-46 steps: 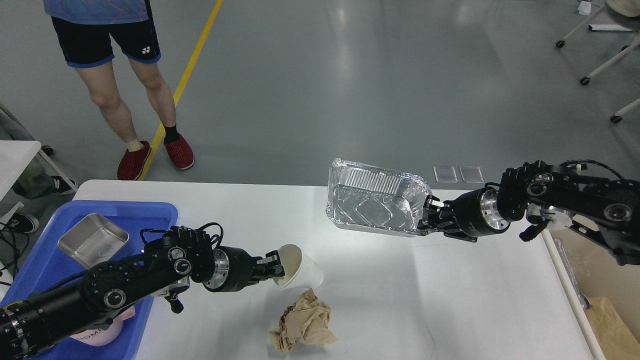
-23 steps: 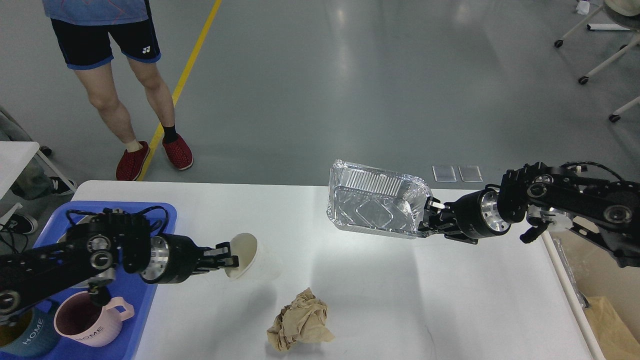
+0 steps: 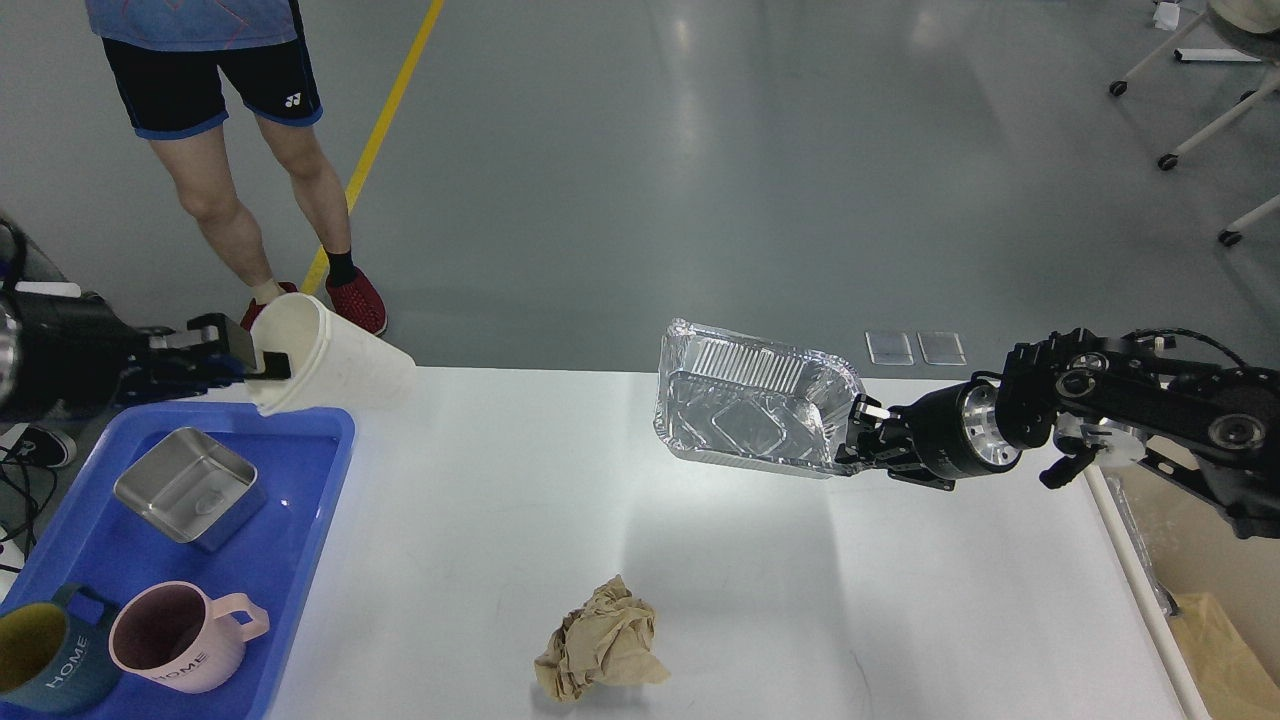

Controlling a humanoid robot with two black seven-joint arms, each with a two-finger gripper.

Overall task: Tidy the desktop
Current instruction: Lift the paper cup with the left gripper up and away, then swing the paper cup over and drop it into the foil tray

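The white desktop [image 3: 760, 590] fills the lower middle of the head view. My left gripper [image 3: 255, 358] is raised at the far left, shut on the rim of a white cup [image 3: 335, 365] lying tilted above the far corner of the blue tray [image 3: 300, 520]. My right gripper [image 3: 858, 432] comes in from the right and is shut on the edge of a silver foil tray [image 3: 745, 400], held tilted above the desktop. A crumpled brown paper ball [image 3: 598, 650] lies on the desktop near the front.
The blue tray holds a steel box [image 3: 188, 487], a pink mug [image 3: 180, 640] and a dark teal mug [image 3: 45, 660]. A person's legs [image 3: 250, 190] stand beyond the desktop's far left corner. A beige bin [image 3: 1215, 590] sits at the right.
My left arm has pulled back to the left and lifted the white cup from the desktop's front middle up over the blue tray's far corner. The right arm and foil tray have barely moved.
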